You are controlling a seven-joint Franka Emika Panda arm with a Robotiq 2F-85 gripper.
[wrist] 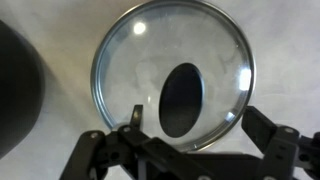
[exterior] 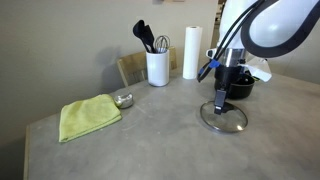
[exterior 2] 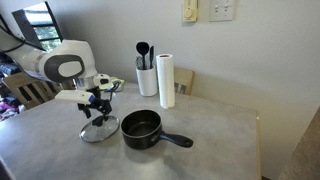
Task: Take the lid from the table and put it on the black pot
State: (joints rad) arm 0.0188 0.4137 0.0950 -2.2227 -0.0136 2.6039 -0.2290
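Step in hand: approach to grasp. The round flat glass lid [wrist: 170, 70], metal-rimmed with a dark centre knob [wrist: 180, 100], lies flat on the grey stone-look table [exterior: 150, 150]. It sits just beside the small black saucepan [exterior 2: 141, 127] with the long straight handle and is not yet lifted.

The Robotiq gripper [wrist: 195, 118] hangs directly over the lid. Its fingers [wrist: 135, 118] are spread wide, one on either side of the knob in the wrist view (contact with the knob cannot be told). Nothing is held.

Judged progress: early; the saucepan is uncovered.

Next move calls for a short descent, a square pinch on the knob, a lift above the saucepan's rim, a sideways shift and a level lowering.

Risk: an off-centre pinch could slide the lid on the smooth stone.
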